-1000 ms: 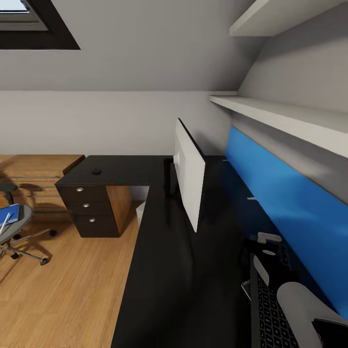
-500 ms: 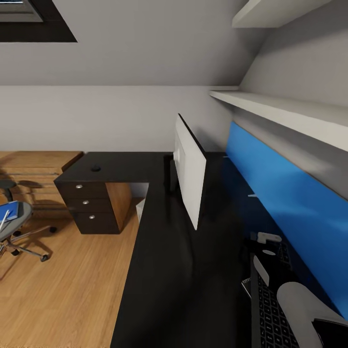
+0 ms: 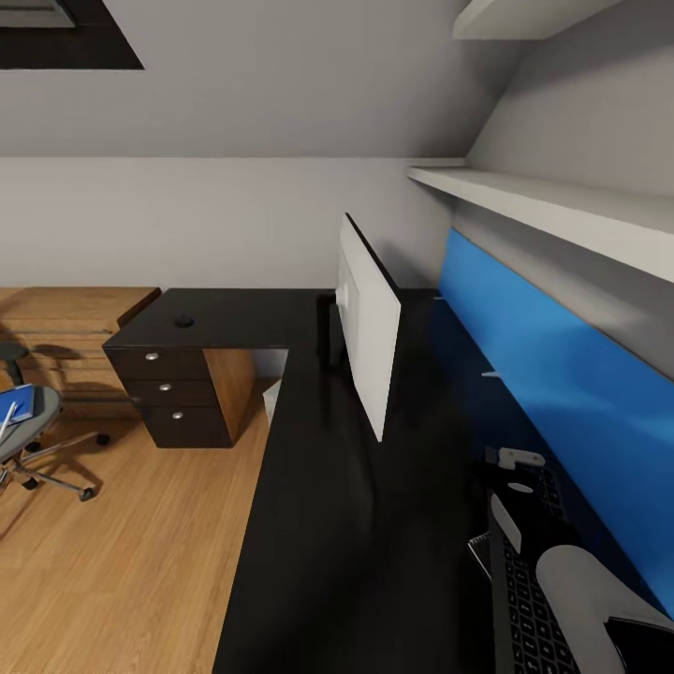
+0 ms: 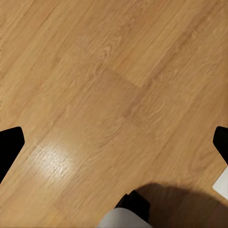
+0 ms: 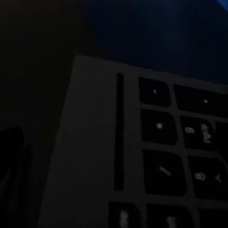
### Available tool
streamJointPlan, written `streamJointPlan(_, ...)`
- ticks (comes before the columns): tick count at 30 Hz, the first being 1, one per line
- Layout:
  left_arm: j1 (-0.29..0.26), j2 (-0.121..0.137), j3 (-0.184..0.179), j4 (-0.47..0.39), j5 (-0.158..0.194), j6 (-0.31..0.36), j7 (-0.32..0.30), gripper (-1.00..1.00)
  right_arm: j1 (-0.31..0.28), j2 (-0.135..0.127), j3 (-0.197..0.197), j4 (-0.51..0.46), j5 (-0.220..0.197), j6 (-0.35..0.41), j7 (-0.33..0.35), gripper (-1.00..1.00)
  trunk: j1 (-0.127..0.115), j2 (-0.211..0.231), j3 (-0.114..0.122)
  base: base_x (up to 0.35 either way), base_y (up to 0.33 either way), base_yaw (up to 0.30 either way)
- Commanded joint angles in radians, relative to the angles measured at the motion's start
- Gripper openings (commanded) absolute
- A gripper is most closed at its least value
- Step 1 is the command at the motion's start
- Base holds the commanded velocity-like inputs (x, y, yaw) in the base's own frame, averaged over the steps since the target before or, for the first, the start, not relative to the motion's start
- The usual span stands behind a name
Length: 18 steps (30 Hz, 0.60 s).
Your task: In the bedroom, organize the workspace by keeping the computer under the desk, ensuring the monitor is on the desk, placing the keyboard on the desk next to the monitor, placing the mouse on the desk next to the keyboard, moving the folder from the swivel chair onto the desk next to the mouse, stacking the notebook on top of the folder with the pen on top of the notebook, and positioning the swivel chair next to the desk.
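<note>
While on swivel chair (image 3: 23,426), folder (image 3: 17,405), keyboard (image 3: 524,608) on desk (image 3: 356,524)

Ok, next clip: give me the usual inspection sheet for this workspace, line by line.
Surface: the desk, L-shaped, glossy black top, blue back panel.
Job's things: the monitor stands on the desk, white back towards the camera; the keyboard lies on the desk by the back panel, under the right arm; the mouse sits on the far wing above the drawers; the folder lies on the swivel chair, off to the left on the floor.
Clutter: nothing seen.
Grippers: left gripper open over bare wooden floor; right gripper close over the keyboard's number keys, state unclear.
Cables: nothing seen.
Surroundings: wooden drawer chest, wall shelf.
</note>
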Motion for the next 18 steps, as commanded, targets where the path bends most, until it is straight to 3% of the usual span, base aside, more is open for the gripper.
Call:
streamJointPlan(1, -0.001, 0.001, -0.009, -0.001, 0.01, -0.005, 0.006, 1.0, 0.0, 0.0, -0.001, 0.008, -0.012, 0.005, 0.0, 1.0, 0.0, 0.0, -0.001, 0.0, 0.0, 0.0)
streamJointPlan(18, -0.001, 0.002, -0.008, -0.001, 0.01, -0.005, 0.006, 1.0, 0.0, 0.0, -0.001, 0.008, -0.012, 0.007, 0.0, 1.0, 0.0, 0.0, -0.002, 0.0, 0.0, 0.0)
